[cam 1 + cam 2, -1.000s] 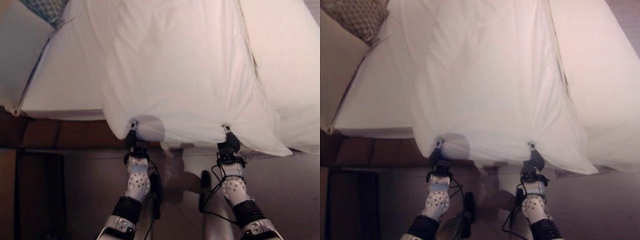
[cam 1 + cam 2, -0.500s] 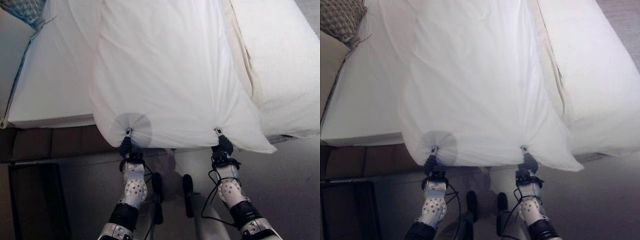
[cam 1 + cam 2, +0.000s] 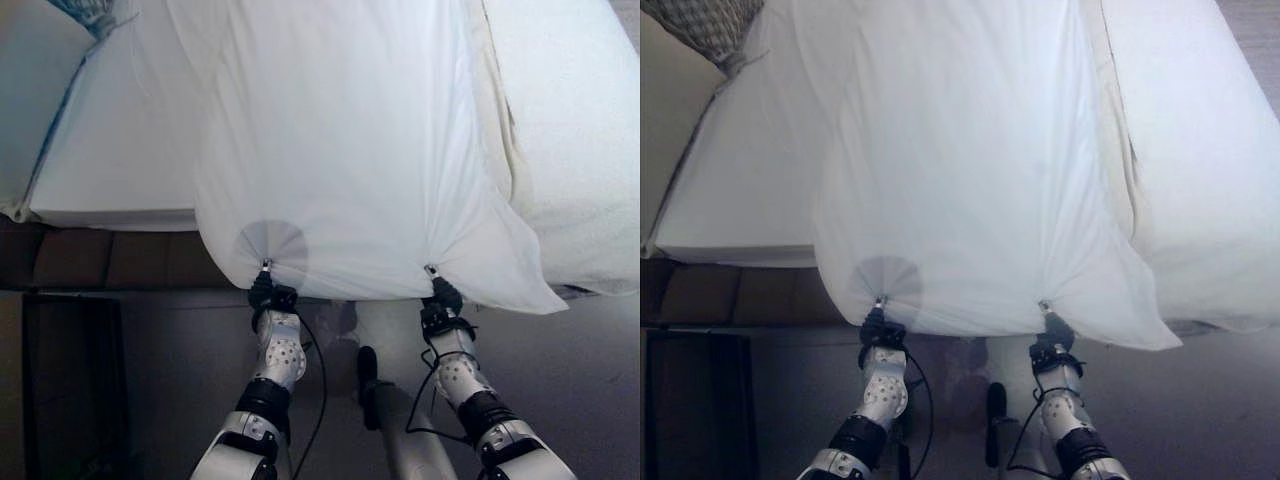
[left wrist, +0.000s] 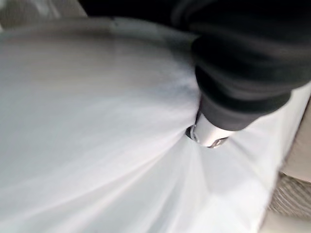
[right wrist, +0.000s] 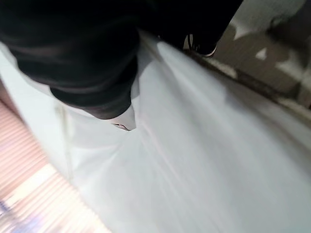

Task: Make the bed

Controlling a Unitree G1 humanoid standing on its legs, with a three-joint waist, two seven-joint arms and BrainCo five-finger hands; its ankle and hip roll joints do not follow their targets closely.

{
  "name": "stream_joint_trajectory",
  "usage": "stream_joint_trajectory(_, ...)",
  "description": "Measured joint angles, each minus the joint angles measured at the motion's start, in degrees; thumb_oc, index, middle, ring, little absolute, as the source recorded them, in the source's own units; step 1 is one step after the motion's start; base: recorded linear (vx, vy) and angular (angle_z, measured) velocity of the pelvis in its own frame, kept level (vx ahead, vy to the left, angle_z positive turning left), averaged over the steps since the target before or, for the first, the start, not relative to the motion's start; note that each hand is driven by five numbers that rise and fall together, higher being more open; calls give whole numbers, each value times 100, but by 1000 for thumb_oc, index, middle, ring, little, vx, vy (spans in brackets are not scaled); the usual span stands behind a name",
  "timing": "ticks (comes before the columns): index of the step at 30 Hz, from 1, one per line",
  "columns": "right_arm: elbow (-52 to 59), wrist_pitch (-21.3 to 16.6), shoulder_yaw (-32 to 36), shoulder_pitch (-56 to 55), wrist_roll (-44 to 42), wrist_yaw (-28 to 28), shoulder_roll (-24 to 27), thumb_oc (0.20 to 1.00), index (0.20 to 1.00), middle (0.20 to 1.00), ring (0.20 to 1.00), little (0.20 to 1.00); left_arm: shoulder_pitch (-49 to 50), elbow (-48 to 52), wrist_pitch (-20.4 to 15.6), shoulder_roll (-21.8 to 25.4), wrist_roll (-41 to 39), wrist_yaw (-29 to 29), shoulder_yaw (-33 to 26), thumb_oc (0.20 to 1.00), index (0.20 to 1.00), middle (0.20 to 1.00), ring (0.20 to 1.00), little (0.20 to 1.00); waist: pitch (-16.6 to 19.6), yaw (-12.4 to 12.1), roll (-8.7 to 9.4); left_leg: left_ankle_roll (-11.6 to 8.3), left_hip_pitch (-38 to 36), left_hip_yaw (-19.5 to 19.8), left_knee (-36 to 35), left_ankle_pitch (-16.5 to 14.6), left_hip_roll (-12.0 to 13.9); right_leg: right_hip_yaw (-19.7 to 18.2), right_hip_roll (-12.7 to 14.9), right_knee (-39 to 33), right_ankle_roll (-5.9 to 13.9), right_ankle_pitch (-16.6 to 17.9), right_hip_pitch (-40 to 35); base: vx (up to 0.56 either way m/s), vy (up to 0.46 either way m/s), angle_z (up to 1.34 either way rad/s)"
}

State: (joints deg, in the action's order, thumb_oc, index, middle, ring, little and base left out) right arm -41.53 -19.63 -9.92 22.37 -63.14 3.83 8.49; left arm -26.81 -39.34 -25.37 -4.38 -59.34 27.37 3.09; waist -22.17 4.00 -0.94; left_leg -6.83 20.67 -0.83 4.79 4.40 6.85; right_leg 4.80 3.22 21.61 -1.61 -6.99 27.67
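Both arms raised: left hand (image 3: 262, 290), right hand (image 3: 440, 297) pinching sheet (image 3: 340, 150) edge

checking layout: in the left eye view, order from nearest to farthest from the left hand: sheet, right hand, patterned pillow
1. sheet, pinched in the left hand
2. right hand, to its right along the sheet's edge
3. patterned pillow, at the bed's far left corner

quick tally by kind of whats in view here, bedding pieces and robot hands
white sheet, pinched at its near edge: 1
bare mattress: 1
white textured cover on the right: 1
patterned pillow, far left corner: 1
robot hands, left robot hand and right robot hand, both shut on the sheet: 2
total: 6
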Motion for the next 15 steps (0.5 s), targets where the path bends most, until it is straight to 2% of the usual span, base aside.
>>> stream_joint_trajectory(1,-326,73,8,102,98,7,27,200,200,200,200,200,-226,-476,4,-14,-2,-6,-23,200,200,200,200,200,0,-52,6,0,-21,-88,6,0,-77,-107,113,67,71,22,38,91,370,-5)
stream_joint_trajectory(3,-607,196,-73,185,277,-34,42,200,200,200,200,200,-296,-713,21,8,3,-43,-128,200,200,200,200,200,0,-80,8,9,-106,-129,55,-11,-272,-291,280,-60,243,130,-51,75,227,-25)
stream_joint_trajectory(4,-887,250,-138,275,429,-146,41,200,200,200,200,200,-373,-1131,62,75,5,-187,-230,200,200,200,200,200,-1,-156,1,75,-218,-252,64,-55,-358,-410,349,-240,341,190,-187,48,81,-36)
stream_joint_trajectory(7,-1224,413,-170,360,630,-248,21,200,200,200,200,200,-586,-1816,282,160,8,-308,-469,200,200,200,200,200,43,-163,-62,122,-375,-357,-101,-104,-408,-434,394,-673,528,354,-403,47,64,-23)
stream_joint_trajectory(15,-1822,812,-2,531,1249,-301,-6,200,200,200,200,200,-684,-2314,862,267,257,-319,-827,200,200,200,200,200,269,-164,-72,125,-437,-375,-220,-104,-339,-441,311,-989,546,492,-535,36,-7,-5)
